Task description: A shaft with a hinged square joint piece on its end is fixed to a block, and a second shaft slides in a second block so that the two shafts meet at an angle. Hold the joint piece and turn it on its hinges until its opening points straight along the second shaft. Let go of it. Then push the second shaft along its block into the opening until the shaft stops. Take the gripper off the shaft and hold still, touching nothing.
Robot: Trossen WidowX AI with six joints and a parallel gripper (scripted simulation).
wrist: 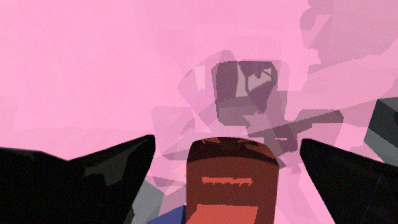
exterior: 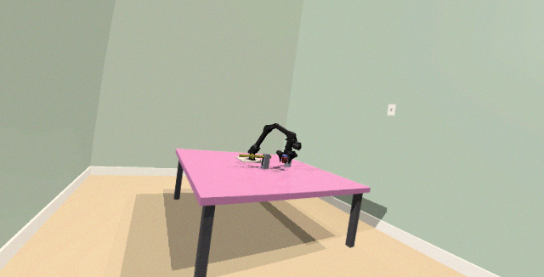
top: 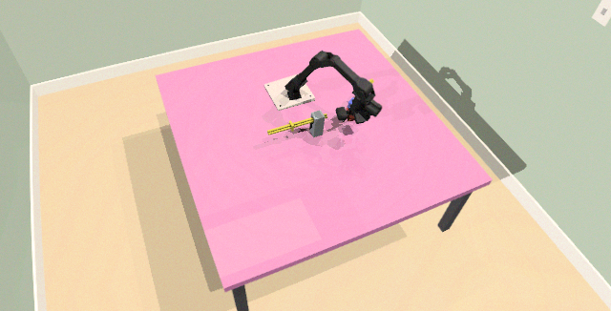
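Observation:
The red square joint piece (top: 350,118) (exterior: 285,161) (wrist: 232,182) stands between the fingers of my gripper (top: 350,114) (exterior: 286,157) (wrist: 227,144). The gripper is open, with pink showing between each fingertip and the piece in the wrist view. A blue part (top: 350,103) (wrist: 172,216) is beside the joint piece. The first shaft's yellow end (top: 371,81) shows behind the arm; its grey block (exterior: 288,164) (wrist: 146,202) is mostly hidden. The yellow second shaft (top: 279,130) (exterior: 244,155) runs through the second grey block (top: 317,126) (exterior: 266,161) (wrist: 384,125), its short tip apart from the joint piece. The opening's direction cannot be told.
The pink table (top: 267,177) (exterior: 238,183) carries the arm's white base plate (top: 275,98), behind the second shaft. A raised yellow collar (top: 292,126) is on the second shaft. The second block stands close beside one finger.

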